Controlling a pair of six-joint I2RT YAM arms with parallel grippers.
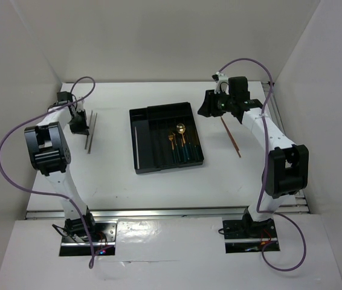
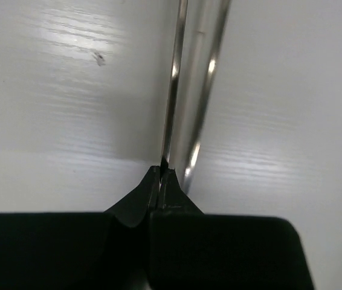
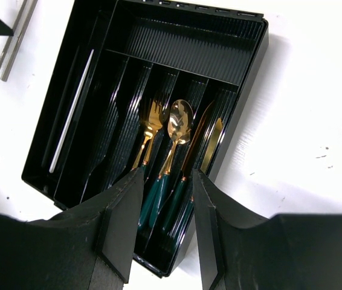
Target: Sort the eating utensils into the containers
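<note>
While the left pincer (image 2: 161, 175) is squeezed completely shut, a thin silver metal chopstick (image 2: 174, 90) pokes straight out from between its black fingertips, and it's pinched near its middle. A second silver chopstick (image 2: 210, 78) lies just to the right of those fingers, running nearly parallel to the first and close beside it on the white table (image 2: 50, 121). I honestly can't tell if the gripped one is off the surface or resting on it.

Over on the other side, the right pincer (image 3: 166, 181) has its fingers standing moderately apart with nothing between them, and it hangs beside the black rectangular plastic cutlery tray (image 3: 243, 78), off its back right corner. Straight ahead of the gap is a gold spoon with a dark green handle (image 3: 179, 118). Just ahead of the left finger is a gold fork with a dark green handle (image 3: 151, 121), and ahead of the right finger a gold knife (image 3: 214, 138). All three lie lengthwise in neighbouring narrow slots, handles pointing toward the tray's near end. Further off to the left of the pincer, in the long outer slot, lies a pale slim rod (image 3: 71, 112). Off to the pincer's right, out on the table beside the tray and not touching it, is a thin copper-brown chopstick (image 1: 231, 138).
</note>
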